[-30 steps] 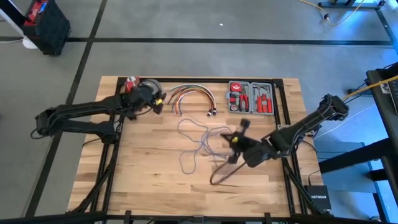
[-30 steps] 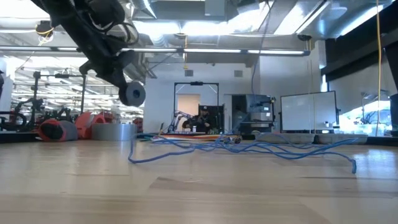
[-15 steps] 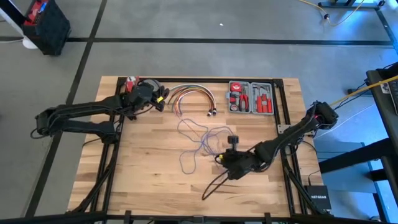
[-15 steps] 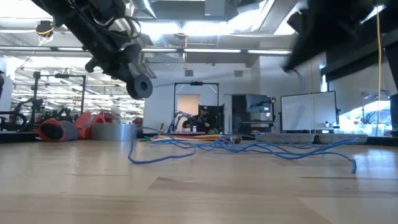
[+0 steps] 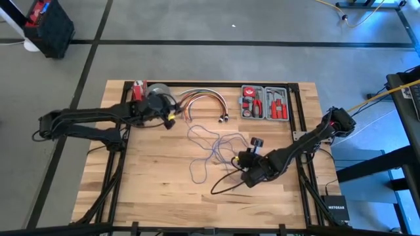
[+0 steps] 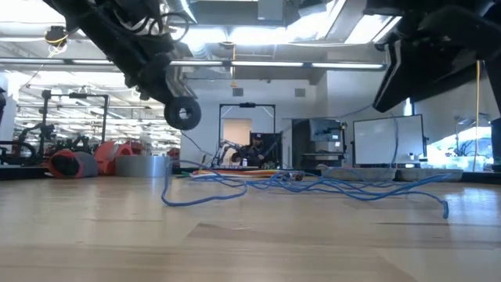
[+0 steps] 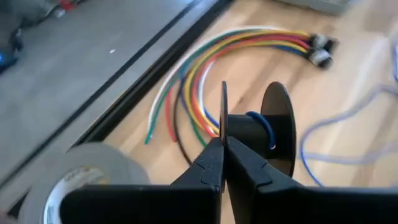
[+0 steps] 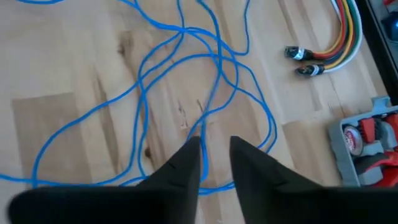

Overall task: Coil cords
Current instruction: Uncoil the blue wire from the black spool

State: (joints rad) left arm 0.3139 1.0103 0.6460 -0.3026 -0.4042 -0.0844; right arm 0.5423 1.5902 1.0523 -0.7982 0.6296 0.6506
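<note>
Blue and very thin, the cords [image 5: 209, 145] lie in loose tangled loops on the middle of the wooden counter [image 5: 151, 190], seen from the high view. The right gripper [image 5: 244, 159] hangs just beside the right edge of this tangle. The left gripper [image 5: 172, 118] is near the far left part of the counter, beside a grey roll of tape [image 5: 157, 90] and an arched bundle of coloured cables [image 5: 202, 99]. A tool case [image 5: 264, 103] stands well apart at the far edge.

From the low view the cords [image 6: 313, 186] rest flat on the counter [image 6: 235, 243], and a black spool [image 6: 182, 114] is carried above it.

The left wrist view shows the jaws clenched on the thin flange of the spool [image 7: 264, 127], which already has a little blue cord on its core.

The right wrist view shows the jaws released, with a small gap between them, directly over crossing strands of the cords [image 8: 205, 93].

To do this step well, I think the right gripper should come down on one single strand, not on a crossing, and lift gently. The spool should be kept steady, so that the cord feeds on without new knots.
</note>
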